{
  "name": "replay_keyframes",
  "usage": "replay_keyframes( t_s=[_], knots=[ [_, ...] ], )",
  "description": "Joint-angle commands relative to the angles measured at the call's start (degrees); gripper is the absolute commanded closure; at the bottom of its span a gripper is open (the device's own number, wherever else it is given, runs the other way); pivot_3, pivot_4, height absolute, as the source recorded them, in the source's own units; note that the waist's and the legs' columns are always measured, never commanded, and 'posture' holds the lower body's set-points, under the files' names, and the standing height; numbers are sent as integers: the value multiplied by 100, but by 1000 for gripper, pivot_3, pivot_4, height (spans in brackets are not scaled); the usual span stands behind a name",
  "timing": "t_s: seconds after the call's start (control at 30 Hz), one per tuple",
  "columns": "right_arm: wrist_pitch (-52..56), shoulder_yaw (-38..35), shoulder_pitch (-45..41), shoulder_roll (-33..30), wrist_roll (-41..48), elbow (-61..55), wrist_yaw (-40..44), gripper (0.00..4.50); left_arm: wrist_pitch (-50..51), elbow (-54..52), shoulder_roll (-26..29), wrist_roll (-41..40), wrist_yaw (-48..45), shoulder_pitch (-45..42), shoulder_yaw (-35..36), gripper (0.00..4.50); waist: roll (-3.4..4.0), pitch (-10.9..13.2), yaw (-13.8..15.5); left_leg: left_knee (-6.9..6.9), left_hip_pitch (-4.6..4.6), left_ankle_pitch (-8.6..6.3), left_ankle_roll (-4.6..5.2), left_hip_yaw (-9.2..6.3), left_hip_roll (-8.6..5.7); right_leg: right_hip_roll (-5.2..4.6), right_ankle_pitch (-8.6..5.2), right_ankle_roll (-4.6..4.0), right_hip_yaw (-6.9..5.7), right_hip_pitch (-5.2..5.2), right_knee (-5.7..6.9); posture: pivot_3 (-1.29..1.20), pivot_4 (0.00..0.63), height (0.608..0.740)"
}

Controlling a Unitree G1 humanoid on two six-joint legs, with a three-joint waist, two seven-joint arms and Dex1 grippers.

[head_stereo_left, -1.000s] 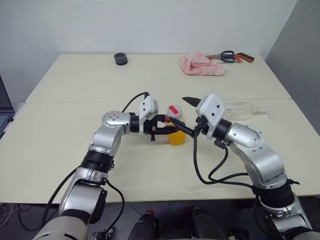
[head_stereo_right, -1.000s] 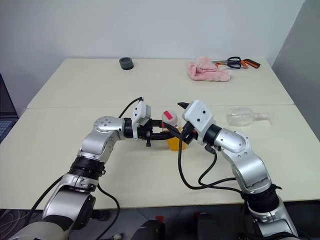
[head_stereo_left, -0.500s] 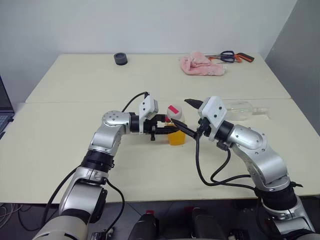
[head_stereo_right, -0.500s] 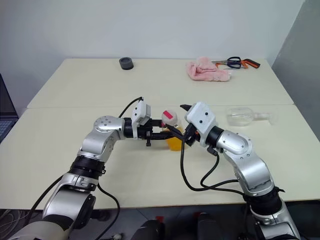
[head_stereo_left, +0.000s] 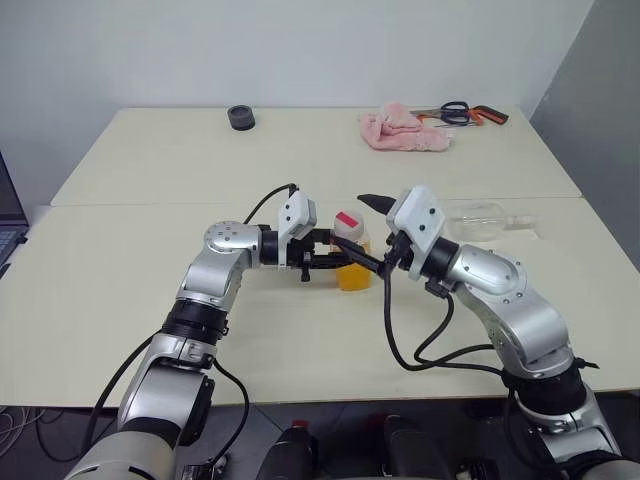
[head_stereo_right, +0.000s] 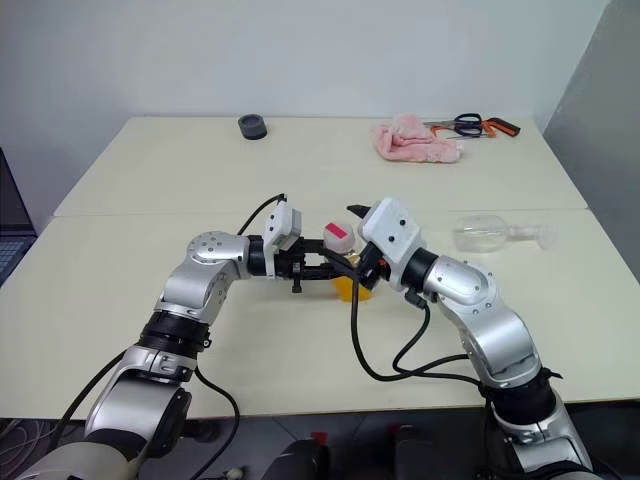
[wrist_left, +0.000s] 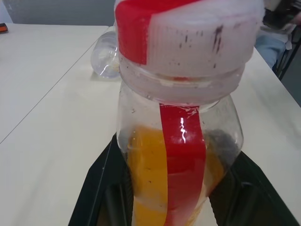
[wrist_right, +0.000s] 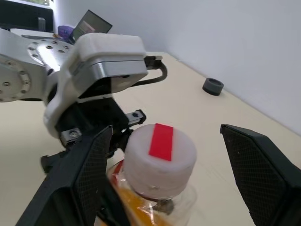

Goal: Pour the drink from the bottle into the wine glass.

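The bottle stands upright near the middle of the table, just on the near side of the seam that crosses it from side to side. The drink fills roughly its lower half, and a red stripe runs down its side; the white cap with its red strip is still on.

The left gripper reaches in from the left and is pinched on the bottle's body, one black finger on each side of it. The right gripper comes from the right at cap height; its fingers are spread wide, one on either side of the cap, with a clear gap between each and the cap.

The glass lies on its side by the seam, toward the right edge of the table and well apart from the bottle.

Near the far edge sit a small black ring, a pink cloth and, just beside the cloth toward the far right corner, scissors.
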Motion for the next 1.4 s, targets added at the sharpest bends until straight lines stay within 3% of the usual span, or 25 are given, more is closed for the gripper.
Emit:
replay_keyframes(
  t_s=[0.03, 1.1, 1.4],
  knots=[
    [-207, 9, -92, 46, -126, -20, -50, 595, -67, -85, 41, -6, 5, -126, 58, 2847, 0, 0, 0, 0, 0, 0, 0, 0, 0, 0, 0, 0, 0, 0, 0, 0, 150, 740],
    [285, -426, 303, -121, 437, -615, 113, 595, -71, -81, 67, -2, -24, -94, 63, 2847, 0, 0, -1, 0, 0, 0, 0, 0, 0, 0, 0, 0, 2, 0, 0, 0, 150, 740],
    [289, -174, 113, 6, 442, -611, 39, 595, -62, -89, 60, -7, -12, -82, 65, 2847, 0, 0, -3, 0, 0, 0, 0, 0, 0, 0, 0, 0, 2, 0, 0, 0, 150, 740]
  ],
)
